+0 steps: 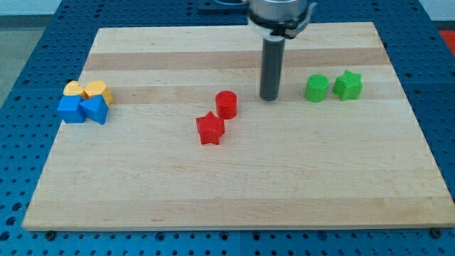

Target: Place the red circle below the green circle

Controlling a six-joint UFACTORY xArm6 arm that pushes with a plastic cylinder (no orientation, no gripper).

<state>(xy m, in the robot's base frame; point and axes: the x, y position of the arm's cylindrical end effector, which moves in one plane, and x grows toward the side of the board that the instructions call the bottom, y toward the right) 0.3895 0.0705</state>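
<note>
My tip (270, 97) rests on the wooden board (234, 192) a little above the centre of the frame, between the red circle (227, 104) and the green circle (316, 88). It is a plain rod with nothing to open or close, and it touches no block now.

The red circle stands just left of the centre, to the left of my tip and slightly lower, near but apart from it. The red star (210, 129) lies just beside the red circle, at its lower left; I cannot tell if they touch. The green circle is at the right of my tip, in the upper right part of the board, with the green star (348, 84) just beside it on the right.

The important relation is this: the red circle must travel to the right, to a place under the green circle, but my tip stands on its right side, in the way. I judge that the tip must first go around to the left side of the red circle, and then push it rightward.

Far at the left edge sit two yellow blocks (88, 89) and two blue blocks (82, 109), close together.
</note>
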